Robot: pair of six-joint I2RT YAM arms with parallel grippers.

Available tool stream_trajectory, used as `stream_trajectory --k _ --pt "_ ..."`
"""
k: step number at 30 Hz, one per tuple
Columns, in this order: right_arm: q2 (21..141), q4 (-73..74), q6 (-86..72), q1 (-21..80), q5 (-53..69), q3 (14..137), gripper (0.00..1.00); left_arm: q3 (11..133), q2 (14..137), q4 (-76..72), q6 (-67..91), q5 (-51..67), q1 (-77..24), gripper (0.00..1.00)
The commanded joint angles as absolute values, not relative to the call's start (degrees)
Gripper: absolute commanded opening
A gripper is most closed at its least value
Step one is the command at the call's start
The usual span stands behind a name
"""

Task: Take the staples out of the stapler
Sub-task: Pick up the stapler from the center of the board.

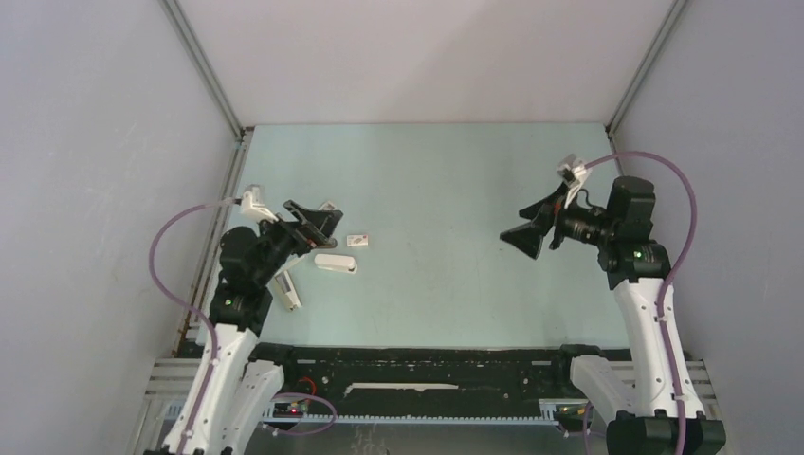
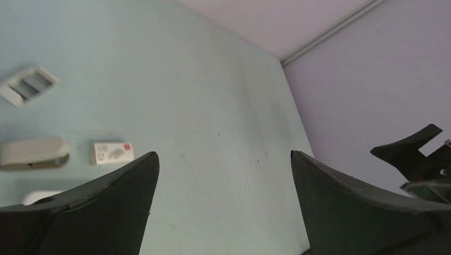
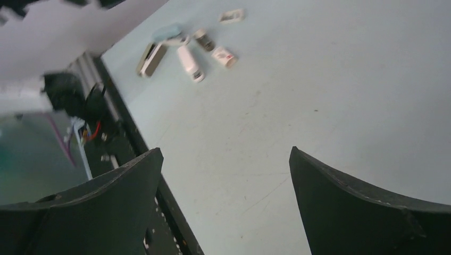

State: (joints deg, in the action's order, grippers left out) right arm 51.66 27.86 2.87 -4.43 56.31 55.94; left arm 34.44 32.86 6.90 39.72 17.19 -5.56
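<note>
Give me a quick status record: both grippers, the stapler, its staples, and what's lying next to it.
left gripper: open, empty, above the table
right gripper: open, empty, across the table from the items
stapler: grey-beige top, lying on the table, not gripped
staples: none visible
neighbours: small printed box beside it; white stapler on its near side
unloading: not begun

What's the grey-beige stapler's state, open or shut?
Shut: in the left wrist view the grey-beige stapler lies with its top down against its base, no gap showing.
</note>
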Motion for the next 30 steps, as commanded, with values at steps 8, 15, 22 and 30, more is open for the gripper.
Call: stream_trajectory --k 8,15,22,30 --pt "51.54 35.12 24.18 -0.19 64.46 52.65 1.00 29.52 43.17 7.24 48.14 -9.10 -19.18 1.00" --pt "52.32 34.62 23.63 4.37 57.97 52.76 1.00 30.12 46.35 16.32 68.49 -24.00 -24.83 0.96" --pt "52.87 34.65 23.64 6.23 54.36 53.09 1.00 32.73 48.19 27.93 85.40 -30.31 -28.48 0.90" --pt "53.00 34.65 23.88 6.28 53.02 52.88 1.00 35.95 56.76 28.98 86.86 -27.65 -28.48 0.88"
